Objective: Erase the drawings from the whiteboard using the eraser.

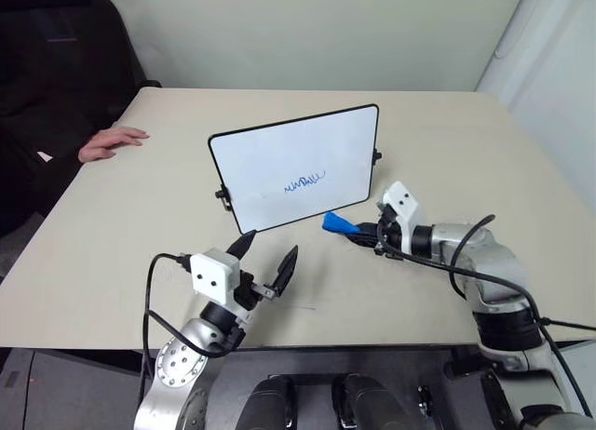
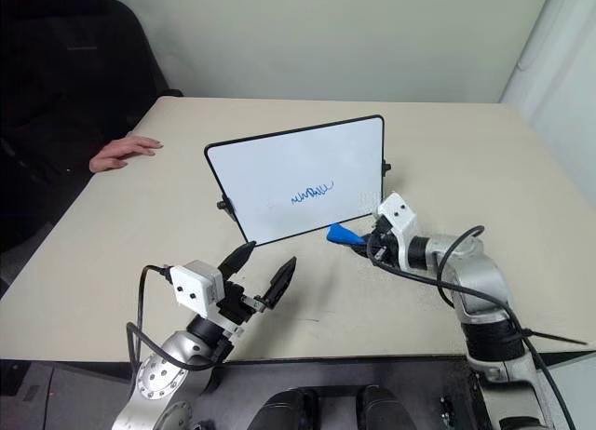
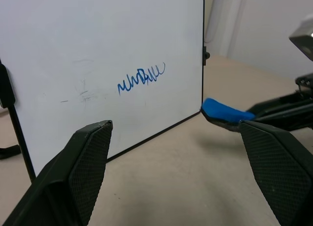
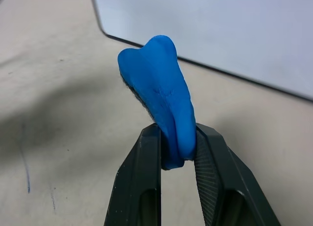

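- Head camera: the whiteboard [image 1: 296, 167] stands propped upright on the table [image 1: 484, 151], tilted back a little, with the drawings [image 1: 304, 181] low and right of centre on its face. The right gripper [image 1: 358, 231] pinches the eraser [image 1: 339, 224] just off the board's lower right corner, clear of the frame. The board looks light and only propped, so a hard push from the eraser could tip it backward or slide it across the table. A person's hand [image 1: 112, 141] rests on the table's far left edge, well apart from the board.
- Head camera, left side: the left gripper [image 1: 265, 261] hovers in front of the board with its fingers spread and nothing between them. It does not brace the board, which adds to the tipping risk.
- Left wrist view: the drawings [image 3: 141, 78] are a short blue zigzag, much smaller than the white surface around them. Faint grey smudges sit to one side. The eraser [image 3: 222, 111] shows just beside the board's corner; a stroke begun too low could catch the black frame and miss the ink.
- Right wrist view: the two black fingers [image 4: 142, 187] clamp the narrow end of the bright blue, wedge-shaped eraser [image 4: 159, 96]. Most of it sticks out past the tips, so pressure on the board could twist it in the grip or lever it out.
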